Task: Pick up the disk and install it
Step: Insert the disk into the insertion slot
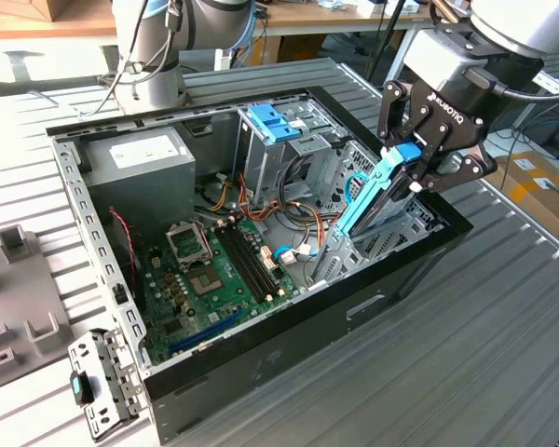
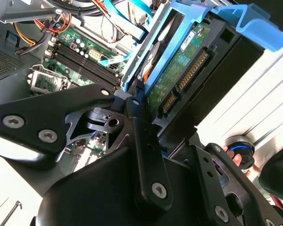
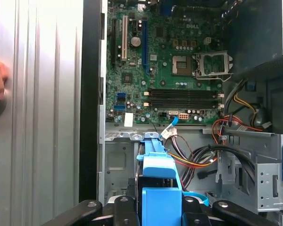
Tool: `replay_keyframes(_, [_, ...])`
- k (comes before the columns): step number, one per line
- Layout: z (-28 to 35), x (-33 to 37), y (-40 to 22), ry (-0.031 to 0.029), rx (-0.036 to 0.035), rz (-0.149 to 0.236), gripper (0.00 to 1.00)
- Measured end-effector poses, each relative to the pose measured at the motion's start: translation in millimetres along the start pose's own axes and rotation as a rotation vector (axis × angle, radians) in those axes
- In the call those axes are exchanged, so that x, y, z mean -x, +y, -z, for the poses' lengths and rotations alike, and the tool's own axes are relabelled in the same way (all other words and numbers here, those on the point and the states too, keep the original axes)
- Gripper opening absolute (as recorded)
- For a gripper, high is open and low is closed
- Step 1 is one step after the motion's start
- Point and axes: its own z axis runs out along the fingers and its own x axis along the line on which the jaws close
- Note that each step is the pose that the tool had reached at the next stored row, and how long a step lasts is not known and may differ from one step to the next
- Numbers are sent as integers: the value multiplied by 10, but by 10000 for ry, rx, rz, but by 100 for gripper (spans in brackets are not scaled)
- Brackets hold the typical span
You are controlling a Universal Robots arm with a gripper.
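Arm [image 1: 517, 28] tilted over case [image 1: 261, 372] | jaws clamped on slanted disk [image 1: 376, 194], lower end inside

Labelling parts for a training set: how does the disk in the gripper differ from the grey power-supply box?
The disk is thin with blue rails; the power-supply box is bulky, grey, with a white sticker. The disk hangs tilted in the gripper; the power-supply box sits flat in a corner of the case. Both are rectangular computer parts.
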Motion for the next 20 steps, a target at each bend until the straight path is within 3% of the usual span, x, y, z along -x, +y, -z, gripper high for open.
replay_keyframes(20, [-173, -13, -8, -1, 0, -1, 36])
